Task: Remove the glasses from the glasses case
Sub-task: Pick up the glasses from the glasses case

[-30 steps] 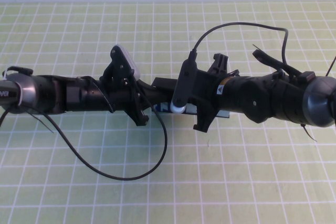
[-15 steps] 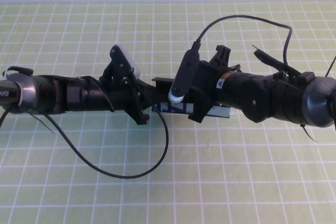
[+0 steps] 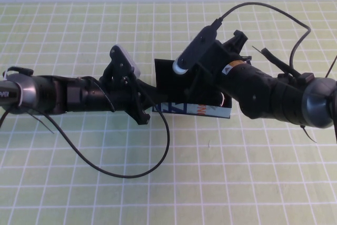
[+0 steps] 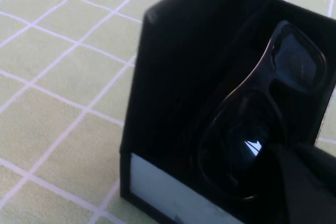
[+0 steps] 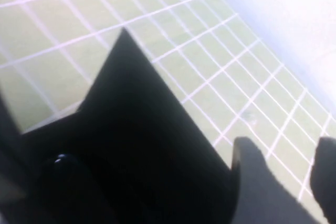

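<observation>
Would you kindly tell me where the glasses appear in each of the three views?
High view: not visible; the arms and the raised lid of the glasses case hide them.
Left wrist view: the glasses lie inside the open case, right of centre.
Right wrist view: cannot tell; only dark shapes below the lid.
Shared landmark: the raised black lid.

I see the glasses case standing open on the green gridded mat, lid raised; the glasses lie inside, dark lenses up; a pale strip runs along the case's front; my left gripper's black fingers overlap one lens.
</observation>
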You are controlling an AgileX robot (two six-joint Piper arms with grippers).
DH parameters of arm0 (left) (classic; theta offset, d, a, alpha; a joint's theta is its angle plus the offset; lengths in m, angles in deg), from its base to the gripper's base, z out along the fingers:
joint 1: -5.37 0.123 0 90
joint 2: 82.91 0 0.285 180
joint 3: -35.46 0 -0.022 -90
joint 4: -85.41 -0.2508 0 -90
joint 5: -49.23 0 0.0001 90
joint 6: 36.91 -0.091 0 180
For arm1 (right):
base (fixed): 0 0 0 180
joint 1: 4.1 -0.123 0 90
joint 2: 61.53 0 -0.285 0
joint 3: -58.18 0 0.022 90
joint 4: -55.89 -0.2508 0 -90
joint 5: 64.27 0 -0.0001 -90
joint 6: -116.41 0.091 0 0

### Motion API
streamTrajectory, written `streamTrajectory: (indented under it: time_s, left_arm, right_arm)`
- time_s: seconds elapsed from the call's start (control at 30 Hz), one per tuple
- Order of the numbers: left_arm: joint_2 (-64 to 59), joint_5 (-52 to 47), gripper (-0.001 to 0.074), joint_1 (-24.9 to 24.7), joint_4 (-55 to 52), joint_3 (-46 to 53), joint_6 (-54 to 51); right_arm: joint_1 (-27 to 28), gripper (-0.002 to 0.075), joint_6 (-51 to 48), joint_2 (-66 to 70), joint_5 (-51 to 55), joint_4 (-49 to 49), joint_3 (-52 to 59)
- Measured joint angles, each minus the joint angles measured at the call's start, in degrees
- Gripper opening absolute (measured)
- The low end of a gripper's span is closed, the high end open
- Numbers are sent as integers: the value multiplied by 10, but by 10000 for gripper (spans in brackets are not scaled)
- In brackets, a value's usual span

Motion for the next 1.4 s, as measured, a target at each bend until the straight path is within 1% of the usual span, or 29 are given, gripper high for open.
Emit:
streamTrajectory:
  time_s: [0.23, 0.4, 0.57, 0.73, 1.03, 1.2, 1.27, 1.33, 1.4]
  left_arm:
    - [0, 1, -4, 0, 0, 0, 2]
    - [0, 1, -4, 0, 1, 0, 4]
    - [0, 1, -4, 0, 1, 0, 6]
    - [0, 1, -4, 0, 1, 0, 9]
    - [0, 0, -4, 0, 1, 0, 10]
    - [0, 0, -4, 0, 1, 0, 11]
    - [0, 0, -4, 0, 1, 0, 11]
    - [0, 0, -4, 0, 1, 0, 11]
    - [0, 0, -4, 0, 1, 0, 11]
  right_arm:
    - [21, 227, 0, 21, -21, -76, 0]
    - [29, 227, 0, 28, -27, -107, 0]
    - [34, 223, 0, 35, -29, -114, 0]
    - [38, 193, 0, 48, -23, -117, 0]
    - [38, 188, 0, 47, -23, -118, 0]
    - [39, 185, 0, 23, -18, -114, 0]
    - [39, 169, 0, 11, 2, -106, 0]
    - [39, 134, 0, 4, 31, -96, -2]
    - [39, 79, 0, 1, 56, -91, -6]
